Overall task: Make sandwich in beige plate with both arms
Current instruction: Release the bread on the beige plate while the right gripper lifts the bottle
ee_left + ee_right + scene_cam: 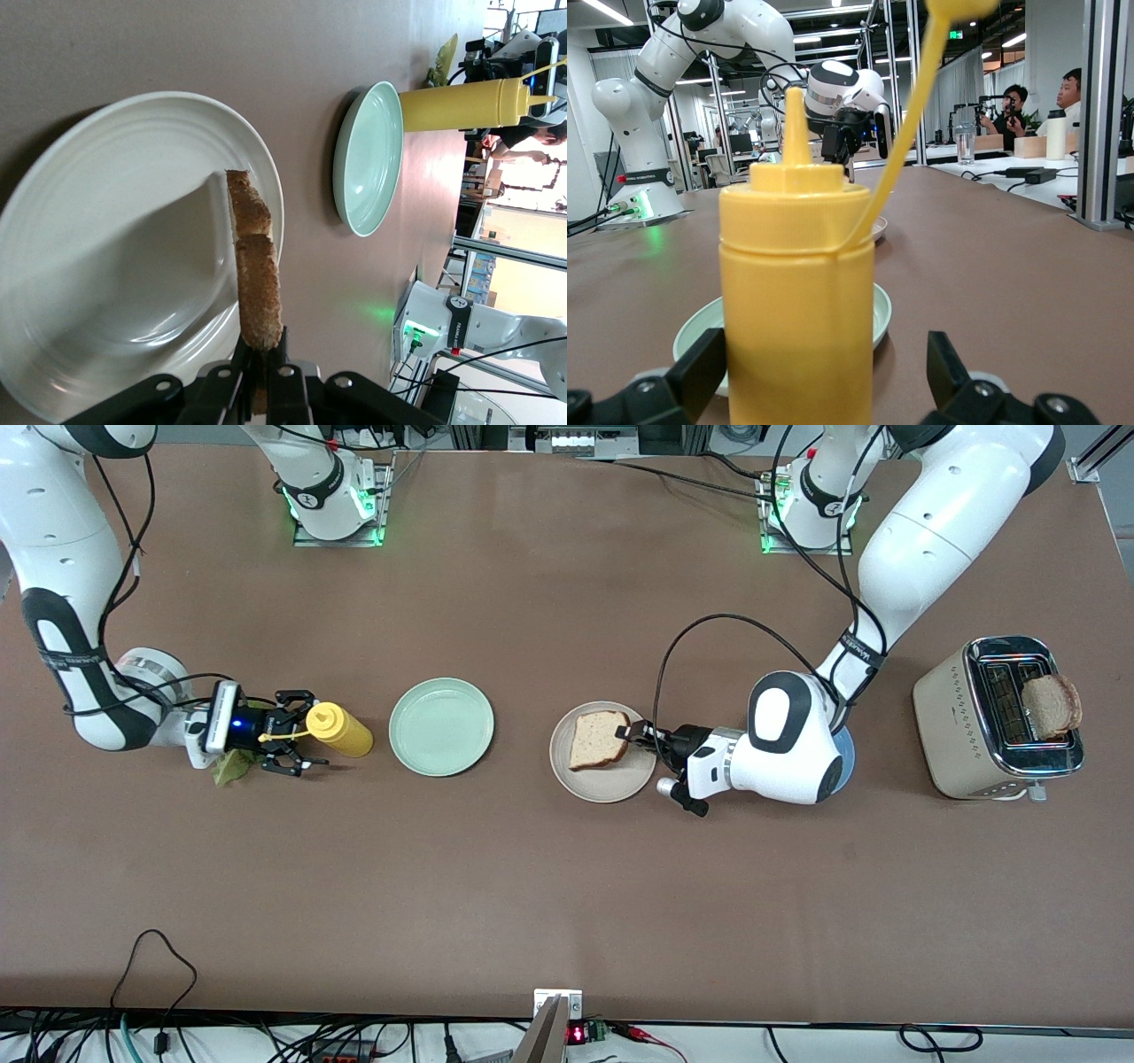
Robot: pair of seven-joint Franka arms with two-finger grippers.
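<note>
A slice of toast bread [600, 738] lies flat low over the beige plate [605, 787]. My left gripper [631, 735] is shut on its edge at the rim toward the left arm's end. The left wrist view shows the slice [254, 274] edge-on over the plate [97, 266], casting a shadow. A second slice [1052, 706] stands in the toaster [970, 722]. My right gripper [306, 733] is open around an upright yellow squeeze bottle [341, 729], which fills the right wrist view [797, 292] between the fingers [700, 376]. A lettuce leaf [232, 766] lies on the table under the right wrist.
A mint green plate [441, 726] sits between the bottle and the beige plate, and also shows in the left wrist view [368, 159] and the right wrist view [879, 317]. A blue plate [847, 755] is mostly hidden under the left arm. Cables run along the table's near edge.
</note>
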